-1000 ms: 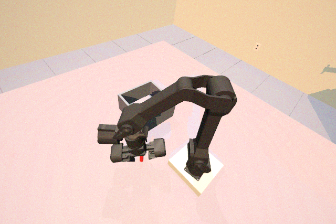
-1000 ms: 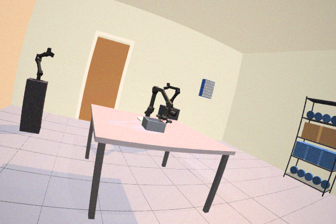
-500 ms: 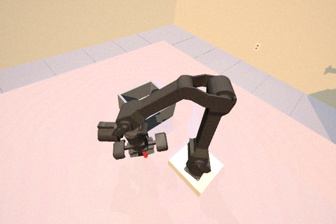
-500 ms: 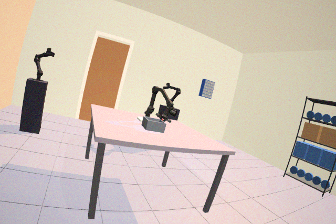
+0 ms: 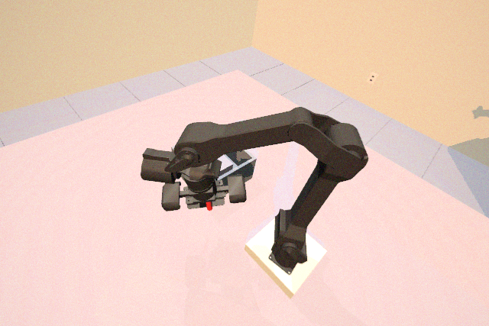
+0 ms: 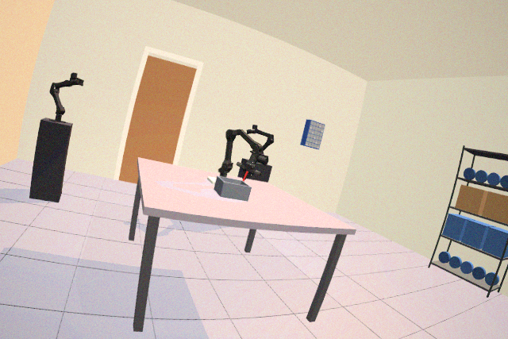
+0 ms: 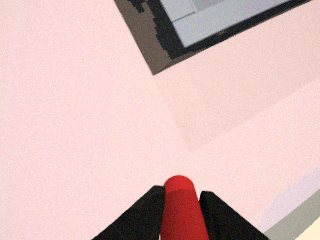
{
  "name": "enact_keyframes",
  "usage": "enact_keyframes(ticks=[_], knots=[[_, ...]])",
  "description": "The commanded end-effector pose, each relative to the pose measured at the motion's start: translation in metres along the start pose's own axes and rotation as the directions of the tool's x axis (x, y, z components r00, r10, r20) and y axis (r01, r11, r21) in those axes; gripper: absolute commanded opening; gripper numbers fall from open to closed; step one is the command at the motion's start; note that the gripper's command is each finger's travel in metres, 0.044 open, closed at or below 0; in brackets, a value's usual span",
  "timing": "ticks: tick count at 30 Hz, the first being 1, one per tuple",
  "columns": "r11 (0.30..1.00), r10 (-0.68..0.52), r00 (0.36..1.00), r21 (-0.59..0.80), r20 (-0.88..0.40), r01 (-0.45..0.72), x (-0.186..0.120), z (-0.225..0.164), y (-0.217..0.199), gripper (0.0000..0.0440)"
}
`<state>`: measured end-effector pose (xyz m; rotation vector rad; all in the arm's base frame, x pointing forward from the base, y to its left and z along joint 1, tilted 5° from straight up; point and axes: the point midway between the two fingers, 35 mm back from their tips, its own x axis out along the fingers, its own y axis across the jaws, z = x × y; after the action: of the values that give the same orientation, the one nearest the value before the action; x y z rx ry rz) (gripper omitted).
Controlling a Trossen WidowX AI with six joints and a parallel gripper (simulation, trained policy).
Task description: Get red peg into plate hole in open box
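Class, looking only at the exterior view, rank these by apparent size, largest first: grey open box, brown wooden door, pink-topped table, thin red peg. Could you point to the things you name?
1. Pink-topped table (image 5: 118,251) (image 6: 197,204) (image 7: 75,125)
2. Brown wooden door (image 6: 159,115)
3. Grey open box (image 5: 245,170) (image 6: 236,192) (image 7: 186,42)
4. Thin red peg (image 5: 208,206) (image 6: 245,175) (image 7: 182,215)
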<state>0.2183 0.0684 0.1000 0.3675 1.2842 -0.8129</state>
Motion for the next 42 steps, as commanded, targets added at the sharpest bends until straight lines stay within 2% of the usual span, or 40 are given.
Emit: enact_keyframes(ticks=[1,12,23,32,42], knots=[[0.999,0.027,0.999,0.039,0.037,-0.028,-0.017,0.018,-0.003,0.0000],[0.981,0.039,0.995,0.185,0.094,-0.056,-0.026,0.069,-0.011,0.0000],[0.959,0.029,0.993,0.277,0.114,-0.060,-0.009,0.118,-0.019,0.0000],[0.956,0.042,0.993,0.283,0.114,-0.073,0.015,0.155,-0.022,0.0000],[0.972,0.076,0.994,0.218,0.081,-0.092,0.044,0.180,-0.024,0.0000]])
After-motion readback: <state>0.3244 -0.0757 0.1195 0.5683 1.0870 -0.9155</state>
